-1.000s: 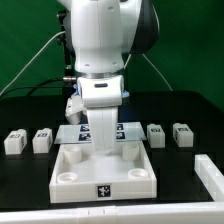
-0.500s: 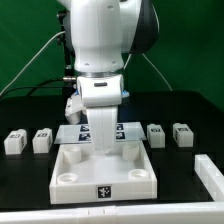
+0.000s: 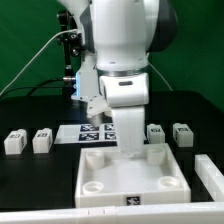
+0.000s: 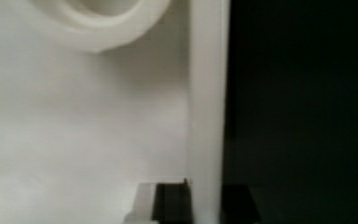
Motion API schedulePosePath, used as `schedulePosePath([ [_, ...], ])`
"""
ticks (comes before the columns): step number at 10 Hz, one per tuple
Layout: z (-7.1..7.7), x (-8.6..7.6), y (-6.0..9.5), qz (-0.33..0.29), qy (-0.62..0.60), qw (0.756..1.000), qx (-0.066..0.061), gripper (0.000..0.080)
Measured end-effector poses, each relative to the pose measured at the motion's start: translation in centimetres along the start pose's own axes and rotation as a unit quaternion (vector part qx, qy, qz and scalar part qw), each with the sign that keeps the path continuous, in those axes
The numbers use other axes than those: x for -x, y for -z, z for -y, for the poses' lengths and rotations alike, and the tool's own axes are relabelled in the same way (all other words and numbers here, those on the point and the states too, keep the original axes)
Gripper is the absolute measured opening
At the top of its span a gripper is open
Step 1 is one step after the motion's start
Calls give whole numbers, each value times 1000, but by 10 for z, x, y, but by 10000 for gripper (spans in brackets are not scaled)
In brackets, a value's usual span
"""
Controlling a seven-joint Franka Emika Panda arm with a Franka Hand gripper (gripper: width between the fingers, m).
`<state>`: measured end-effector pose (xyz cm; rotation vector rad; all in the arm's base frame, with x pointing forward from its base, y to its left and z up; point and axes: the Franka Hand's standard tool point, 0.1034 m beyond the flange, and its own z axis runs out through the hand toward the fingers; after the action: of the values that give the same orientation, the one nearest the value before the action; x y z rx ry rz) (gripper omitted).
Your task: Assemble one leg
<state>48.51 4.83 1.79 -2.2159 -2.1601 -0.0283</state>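
Observation:
The large white square panel (image 3: 128, 182) with round corner sockets lies on the black table, towards the exterior view's right. My gripper (image 3: 127, 148) comes down on the panel's far edge. In the wrist view my gripper (image 4: 204, 205) is shut on the panel's edge wall (image 4: 204, 110), one finger (image 4: 172, 205) over the white top and the other on the dark outer side. A corner socket (image 4: 105, 20) shows there. Two legs (image 3: 14, 142) (image 3: 42, 140) stand at the exterior view's left and two legs (image 3: 156, 133) (image 3: 182, 132) at its right, all untouched.
The marker board (image 3: 92, 135) lies flat behind the panel, partly hidden by my arm. A white bar (image 3: 210, 176) lies at the exterior view's right edge, close to the panel's right side. Cables hang behind the arm.
The arm and the panel have shifted together to the exterior view's right, uncovering more of the marker board. The legs have not moved.

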Motion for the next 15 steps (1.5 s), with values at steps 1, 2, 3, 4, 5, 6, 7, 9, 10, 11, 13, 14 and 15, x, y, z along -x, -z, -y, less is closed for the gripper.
schedulePosePath([
  [1, -10, -10, -2, -3, -6, 1000, 4, 60],
  [2, -11, -16, -5, -3, -2, 1000, -5, 60],
  [3, -11, -17, -6, -2, -1, 1000, -13, 60],
  [4, -11, -18, -5, 0, -2, 1000, -20, 61],
  [5, -11, -20, -5, 0, -1, 1000, -23, 61],
  [6, -11, -23, -5, -1, 0, 1000, -23, 61],
  [7, -11, -23, -5, -1, 0, 1000, -21, 61],
  [9, -11, -22, -5, -1, -1, 1000, -22, 140],
  [10, -11, -22, -5, -1, -1, 1000, -22, 321],
  [11, -11, -22, -5, -1, -1, 1000, -22, 321],
  [13, -11, -21, -5, -1, -2, 1000, -22, 602],
  [14, -11, -21, -5, -1, -2, 1000, -22, 635],
  [15, -11, -21, -5, -1, -2, 1000, -22, 635],
])
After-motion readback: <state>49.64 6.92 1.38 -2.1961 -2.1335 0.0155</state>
